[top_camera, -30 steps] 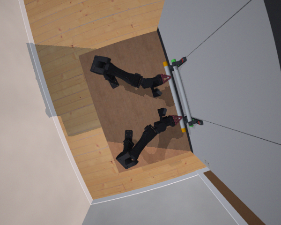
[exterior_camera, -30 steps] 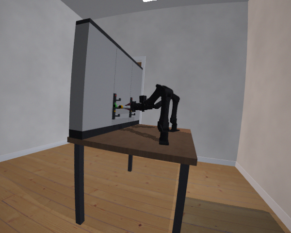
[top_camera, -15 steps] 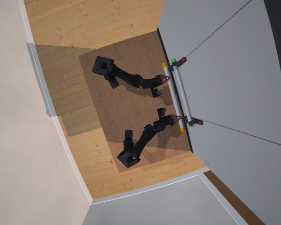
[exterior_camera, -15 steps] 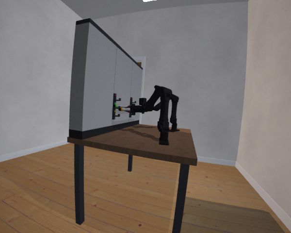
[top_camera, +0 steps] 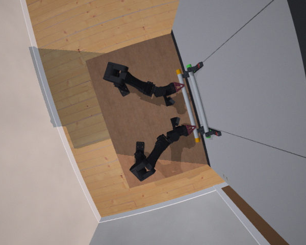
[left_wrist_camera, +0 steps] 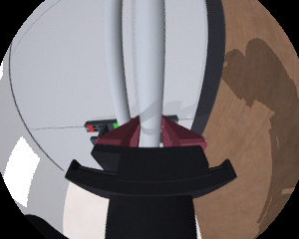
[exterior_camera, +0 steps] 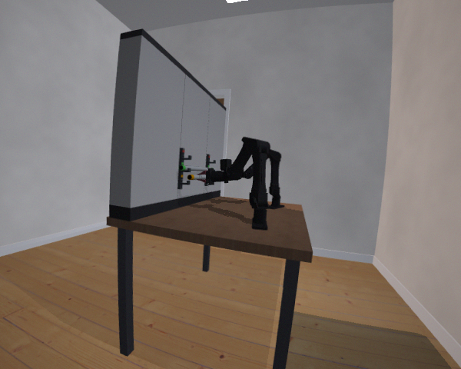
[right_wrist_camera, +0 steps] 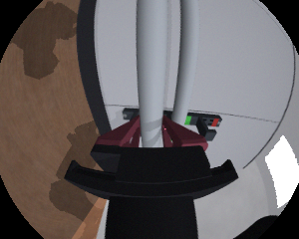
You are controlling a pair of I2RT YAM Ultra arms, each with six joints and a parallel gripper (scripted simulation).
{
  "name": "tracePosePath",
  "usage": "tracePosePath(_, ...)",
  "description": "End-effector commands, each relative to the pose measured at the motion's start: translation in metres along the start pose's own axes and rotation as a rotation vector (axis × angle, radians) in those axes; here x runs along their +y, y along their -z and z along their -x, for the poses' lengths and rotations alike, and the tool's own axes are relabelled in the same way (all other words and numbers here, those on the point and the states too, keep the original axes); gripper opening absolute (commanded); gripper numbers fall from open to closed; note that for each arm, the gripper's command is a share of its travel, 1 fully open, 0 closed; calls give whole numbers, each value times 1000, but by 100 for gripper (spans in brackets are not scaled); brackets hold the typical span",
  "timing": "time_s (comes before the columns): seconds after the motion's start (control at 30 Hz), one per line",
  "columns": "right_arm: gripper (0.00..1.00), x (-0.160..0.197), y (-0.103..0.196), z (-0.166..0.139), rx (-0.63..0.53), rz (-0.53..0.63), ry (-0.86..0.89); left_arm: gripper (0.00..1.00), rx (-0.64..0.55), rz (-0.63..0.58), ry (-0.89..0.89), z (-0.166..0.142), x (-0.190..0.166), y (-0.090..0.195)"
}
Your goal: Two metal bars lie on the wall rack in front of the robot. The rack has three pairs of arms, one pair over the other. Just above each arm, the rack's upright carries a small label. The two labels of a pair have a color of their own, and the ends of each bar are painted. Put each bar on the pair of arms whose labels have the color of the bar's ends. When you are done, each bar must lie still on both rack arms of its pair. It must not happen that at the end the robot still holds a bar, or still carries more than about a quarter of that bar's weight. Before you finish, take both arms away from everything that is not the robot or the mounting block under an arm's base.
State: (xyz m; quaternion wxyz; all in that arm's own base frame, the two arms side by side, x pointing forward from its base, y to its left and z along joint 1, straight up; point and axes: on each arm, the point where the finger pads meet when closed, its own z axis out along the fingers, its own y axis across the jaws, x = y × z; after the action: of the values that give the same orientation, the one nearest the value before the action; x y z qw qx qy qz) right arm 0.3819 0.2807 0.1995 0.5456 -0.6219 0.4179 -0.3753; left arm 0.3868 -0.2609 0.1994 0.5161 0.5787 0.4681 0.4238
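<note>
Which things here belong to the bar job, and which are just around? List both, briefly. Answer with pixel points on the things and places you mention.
Part of the job:
- orange-ended bar [top_camera: 187, 102] [exterior_camera: 190, 177]
- green-ended bar [top_camera: 198, 101] [exterior_camera: 183, 167]
- wall rack [exterior_camera: 180, 183]
- left gripper [top_camera: 183, 85] [left_wrist_camera: 150, 119]
- right gripper [top_camera: 194, 127] [right_wrist_camera: 151, 119]

Just around:
- brown door [top_camera: 253, 215]
- ceiling light [exterior_camera: 237, 1]

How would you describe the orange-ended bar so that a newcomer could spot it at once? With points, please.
Find the table [top_camera: 148, 52] [exterior_camera: 223, 234] before the grey wall panel. The bar [top_camera: 187, 102] [left_wrist_camera: 150, 65] [right_wrist_camera: 151, 65] is held off that panel by both arms. Its orange ends distinguish it from the green-ended neighbour.
</note>
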Motion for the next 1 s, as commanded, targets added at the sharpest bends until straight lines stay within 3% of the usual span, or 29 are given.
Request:
tracePosePath(0.0,0,-38,-1,-3,13,-123,-11,0,18,110,8,-3,34,-1)
tracePosePath(0.97,0,-50,-24,-3,13,-123,-11,0,18,110,8,-4,45,-25)
